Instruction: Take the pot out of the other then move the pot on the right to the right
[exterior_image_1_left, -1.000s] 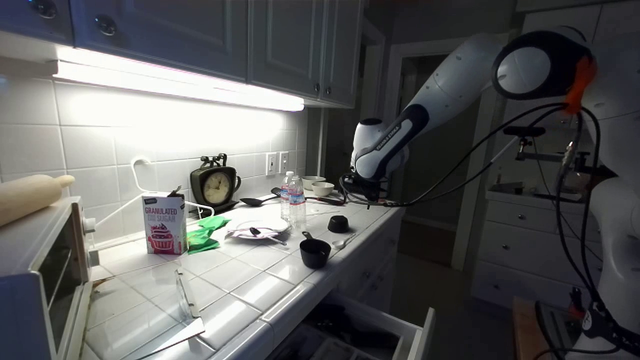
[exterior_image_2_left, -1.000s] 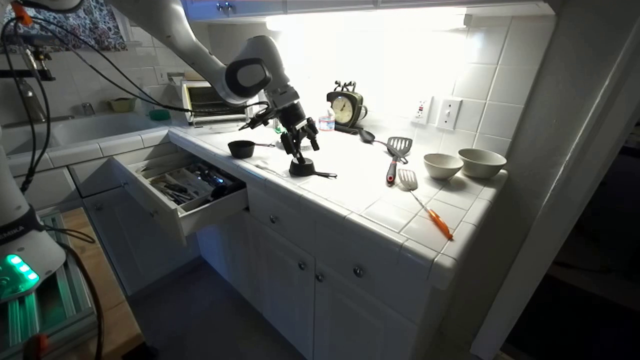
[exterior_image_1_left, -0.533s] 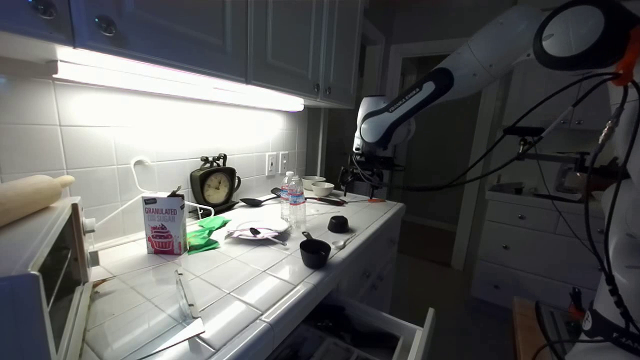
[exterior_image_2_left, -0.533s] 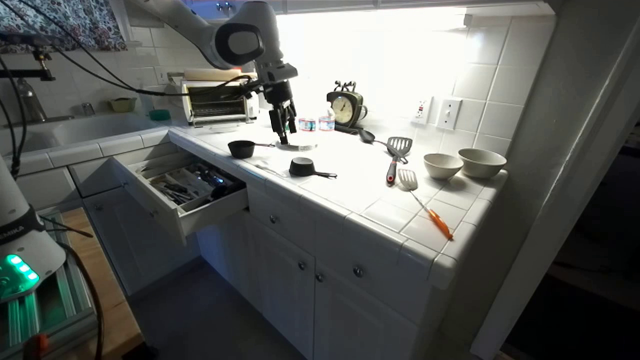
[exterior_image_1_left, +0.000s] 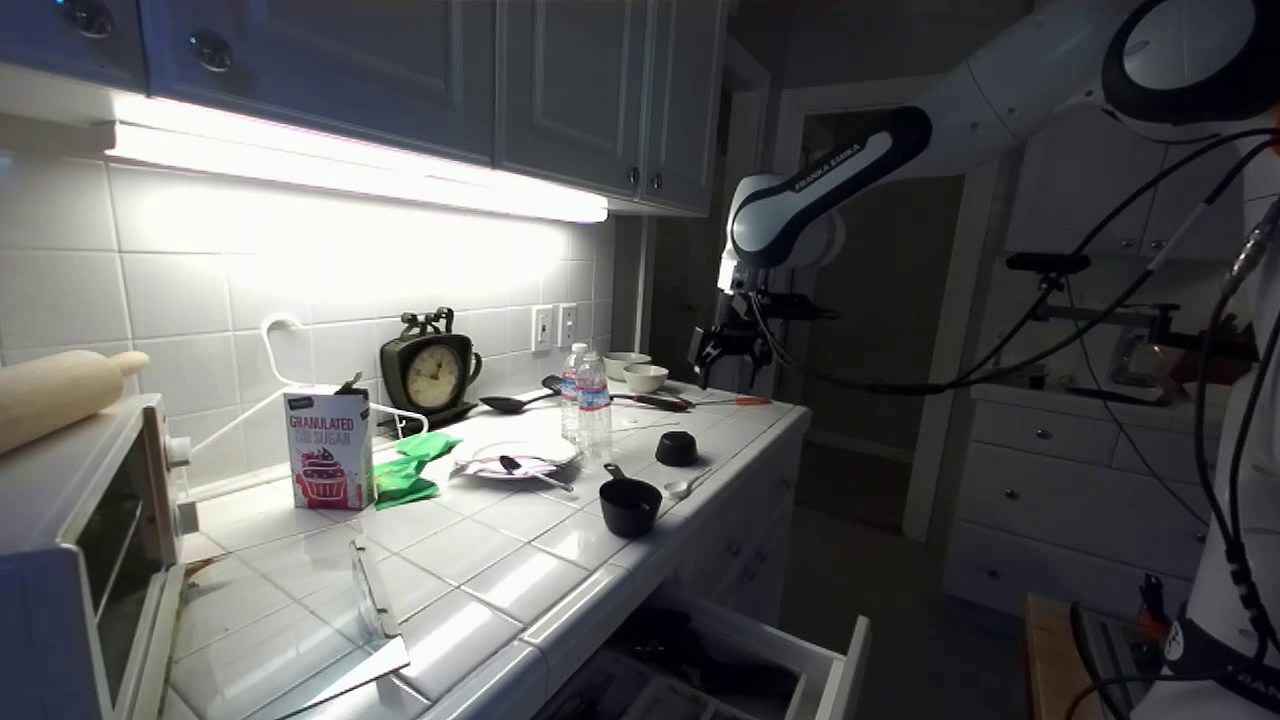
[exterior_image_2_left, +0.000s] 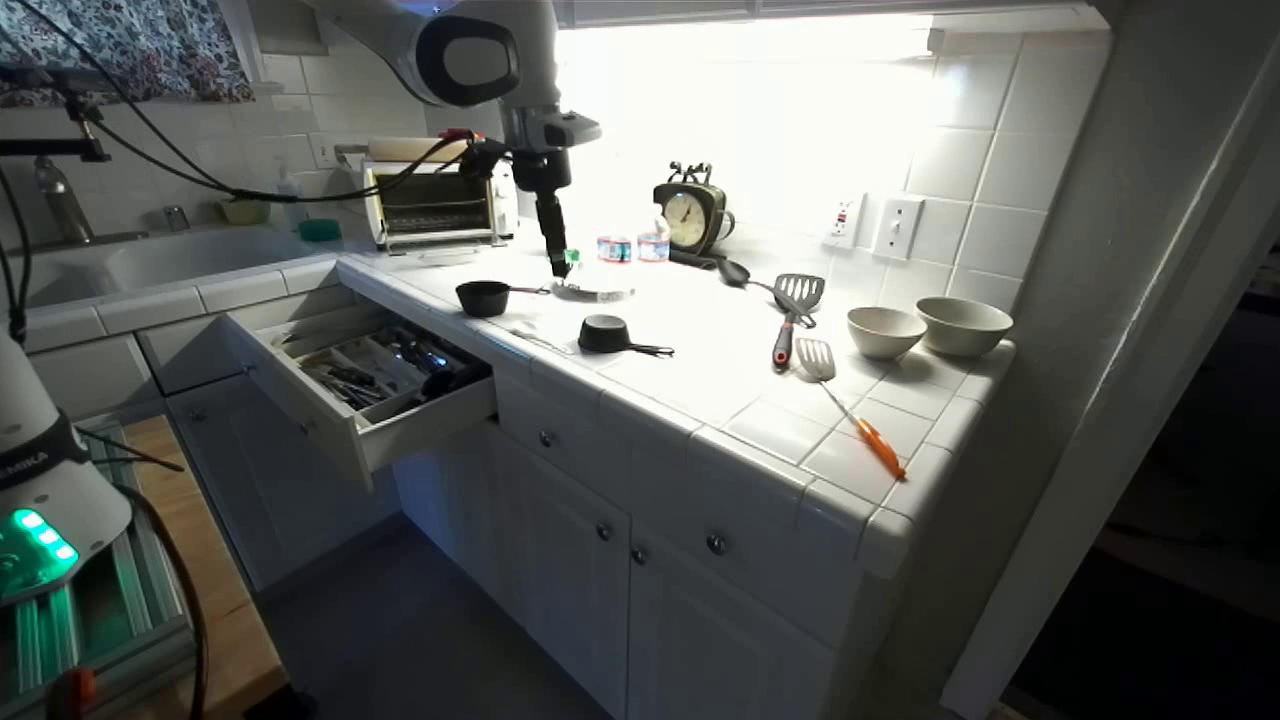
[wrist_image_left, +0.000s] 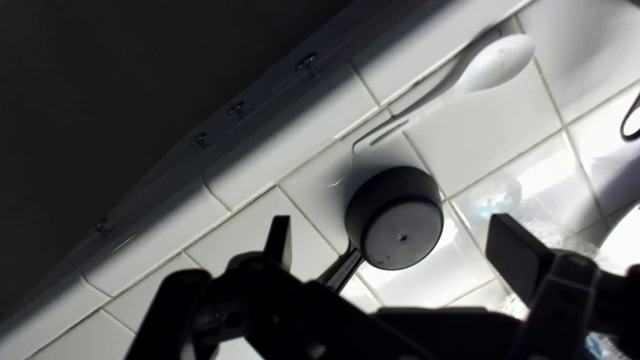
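The table (exterior_image_2_left: 690, 375) is covered in shiny white square tiles (exterior_image_1_left: 455, 525) with thin lines between them. A long, bright light (exterior_image_1_left: 350, 170) glows under the cupboards (exterior_image_1_left: 330, 70), and the doorway (exterior_image_1_left: 870, 280) past the table is dark. A drawer (exterior_image_2_left: 430, 425) sticks out below the table. The fingers (wrist_image_left: 517, 255) are spread wide, up in the air, and in the wrist view the upside-down pot (wrist_image_left: 395, 220) shows between them. That pot is on the table, round and dull black, with its flat bottom facing up. The upright pot (exterior_image_1_left: 630, 505) stands near it, black too, with an open top and a thin handle. A smooth white spoon (wrist_image_left: 497, 60) lies close by. Also on the table are two clear bottles (exterior_image_1_left: 594, 400), a card box of sugar (exterior_image_1_left: 330, 450) and a clock (exterior_image_1_left: 435, 372) with a round face. Two round, pale bowls (exterior_image_2_left: 887, 332) sit at one end.
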